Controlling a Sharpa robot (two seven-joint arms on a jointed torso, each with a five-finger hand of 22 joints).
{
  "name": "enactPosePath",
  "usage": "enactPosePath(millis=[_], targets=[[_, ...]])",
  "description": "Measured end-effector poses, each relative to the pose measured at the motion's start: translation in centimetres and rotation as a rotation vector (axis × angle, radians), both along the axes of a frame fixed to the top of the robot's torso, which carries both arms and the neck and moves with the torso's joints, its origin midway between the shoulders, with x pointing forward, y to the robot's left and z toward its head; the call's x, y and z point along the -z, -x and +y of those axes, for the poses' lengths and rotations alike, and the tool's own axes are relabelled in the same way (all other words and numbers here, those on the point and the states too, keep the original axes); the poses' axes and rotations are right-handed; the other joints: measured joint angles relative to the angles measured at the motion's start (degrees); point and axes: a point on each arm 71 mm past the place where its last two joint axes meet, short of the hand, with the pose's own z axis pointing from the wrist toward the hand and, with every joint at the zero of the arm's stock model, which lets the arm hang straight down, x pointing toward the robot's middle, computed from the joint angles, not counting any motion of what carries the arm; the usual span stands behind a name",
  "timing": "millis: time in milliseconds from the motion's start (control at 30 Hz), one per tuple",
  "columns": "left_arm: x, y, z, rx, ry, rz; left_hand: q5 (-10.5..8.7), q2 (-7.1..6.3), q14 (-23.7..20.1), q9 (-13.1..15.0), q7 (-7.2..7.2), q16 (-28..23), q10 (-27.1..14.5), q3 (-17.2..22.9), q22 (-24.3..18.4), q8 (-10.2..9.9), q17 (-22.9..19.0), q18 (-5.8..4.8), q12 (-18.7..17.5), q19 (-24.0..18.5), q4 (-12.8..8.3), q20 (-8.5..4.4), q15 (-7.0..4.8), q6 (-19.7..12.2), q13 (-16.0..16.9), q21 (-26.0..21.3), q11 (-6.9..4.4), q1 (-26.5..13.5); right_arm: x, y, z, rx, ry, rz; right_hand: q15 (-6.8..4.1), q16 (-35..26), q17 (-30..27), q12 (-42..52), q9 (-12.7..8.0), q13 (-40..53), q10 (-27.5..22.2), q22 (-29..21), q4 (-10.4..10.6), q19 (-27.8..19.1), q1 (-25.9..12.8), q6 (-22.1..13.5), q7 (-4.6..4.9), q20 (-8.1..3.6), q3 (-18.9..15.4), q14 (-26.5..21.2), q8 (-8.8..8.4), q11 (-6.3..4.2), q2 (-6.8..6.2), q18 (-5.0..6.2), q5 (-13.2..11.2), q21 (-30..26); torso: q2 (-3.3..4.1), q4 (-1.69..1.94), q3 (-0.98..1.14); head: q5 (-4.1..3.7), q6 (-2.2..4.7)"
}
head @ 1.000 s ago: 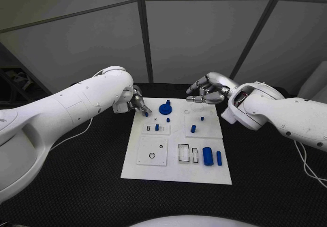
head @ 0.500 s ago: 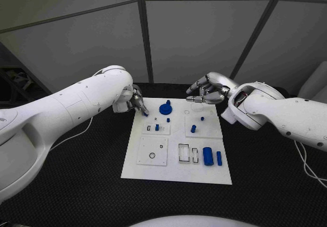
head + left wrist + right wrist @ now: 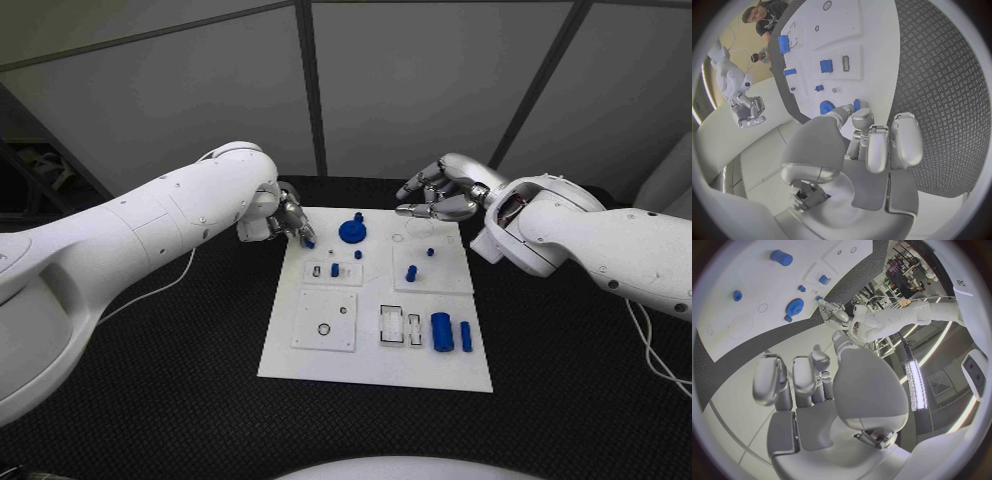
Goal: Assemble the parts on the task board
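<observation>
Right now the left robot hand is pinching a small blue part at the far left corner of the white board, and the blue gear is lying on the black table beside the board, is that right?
Not quite. The blue gear lies on the white task board itself, near its far edge, not on the black table; the head view shows this. The rest holds: the left robot hand pinches a small blue part at the board's far left corner.

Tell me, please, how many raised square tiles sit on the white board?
3: a far-left tile, a far-right tile, and a near-left tile, all on the board. None appears hidden.
</observation>
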Motion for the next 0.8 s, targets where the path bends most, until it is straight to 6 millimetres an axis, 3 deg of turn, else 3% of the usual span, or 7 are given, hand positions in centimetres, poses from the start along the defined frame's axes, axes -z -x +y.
enactPosePath(millis=[100,400,800], targets=[[-0.1,0.2,0.2,0.0,0.014,-0.001,2.93,-0.73,0.0,1.1,-0.15,0.2,0.3,1.8,0.0,0.7,0.0,0.01,0.8,0.0,-0.4,0.0,0.0,0.2,0.2,0.2,-0.27,-1.6,0.0,0.0,0.0,0.001,0.0,0.0,0.0,0.0,0.0,0.0,0.0,0.0,0.0,0.0,0.0,0.0,0.0,0.0,0.0,0.0,0.0,0.0,0.0,0.0,0.0,0.0,0.0,0.0,-0.03,0.01,0.02,0.09,0.07],[-0.9,1.6,0.7,0.008,0.081,-0.021,8.82,-1.96,0.0,3.6,-0.68,1.3,1.5,3.8,0.0,2.7,0.0,-0.01,3.1,0.7,-0.5,-0.31,-0.41,0.9,1.1,1.1,-0.7,-4.8,0.0,0.0,-0.3,0.005,0.002,0.001,0.0,0.0,0.0,0.0,0.0,0.0,0.0,0.0,0.0,0.0,0.0,0.0,0.0,0.0,0.0,0.0,0.0,0.0,0.0,0.0,0.0,0.0,-0.14,0.16,0.1,0.27,0.13],[-1.7,3.8,0.7,0.003,0.147,-0.074,9.28,-2.49,0.0,4.6,-0.7,1.8,1.8,4.6,0.0,3.1,0.0,-0.04,4.0,1.2,-0.8,-0.41,-0.42,0.9,1.4,1.7,-0.97,-5.3,0.0,-0.1,-0.3,0.007,0.003,0.001,0.0,0.0,0.0,0.0,0.0,0.0,0.0,0.0,0.0,0.0,0.0,0.0,0.0,0.0,0.0,0.0,0.0,0.0,0.0,0.0,0.0,0.0,-0.25,0.42,0.2,0.5,-0.01]])
